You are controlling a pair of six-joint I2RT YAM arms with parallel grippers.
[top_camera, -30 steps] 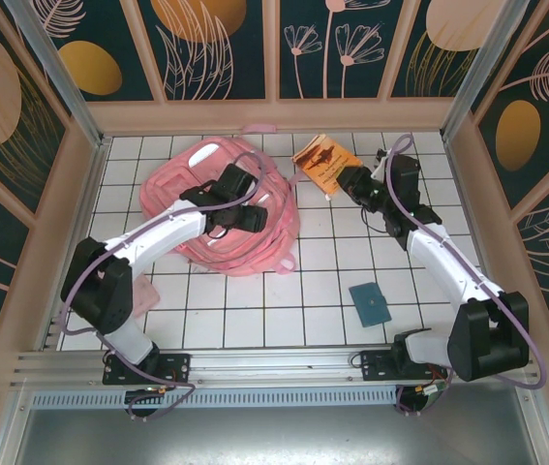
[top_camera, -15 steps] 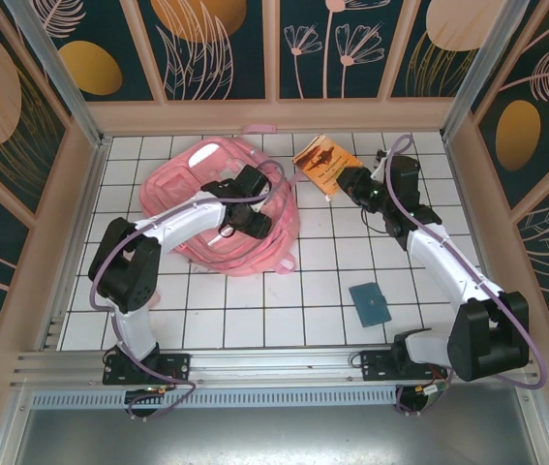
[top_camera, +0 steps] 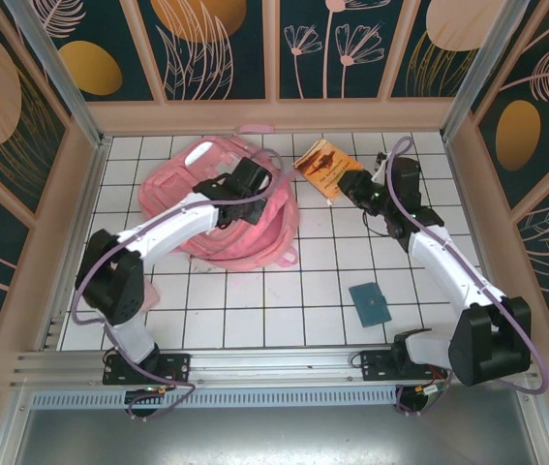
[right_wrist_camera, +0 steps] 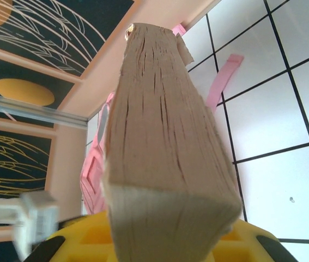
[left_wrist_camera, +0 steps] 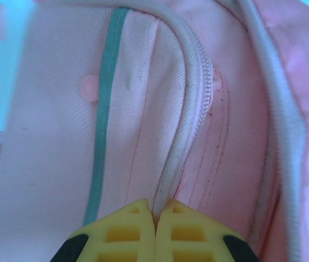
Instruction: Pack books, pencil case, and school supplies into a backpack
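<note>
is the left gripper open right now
No, the left gripper is shut, its yellow tips meeting on the zipper seam of the pink backpack.

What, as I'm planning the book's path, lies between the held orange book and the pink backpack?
A pink strap of the backpack: in the top view, it lies on the narrow strip of tiled table that separates the orange book from the backpack.

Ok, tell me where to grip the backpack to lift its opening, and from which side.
Pinch the raised zipper edge of the backpack, probably coming down from above: it stands up as a narrow ridge on soft, flat-lying fabric. The left gripper is shut on it that way.
</note>
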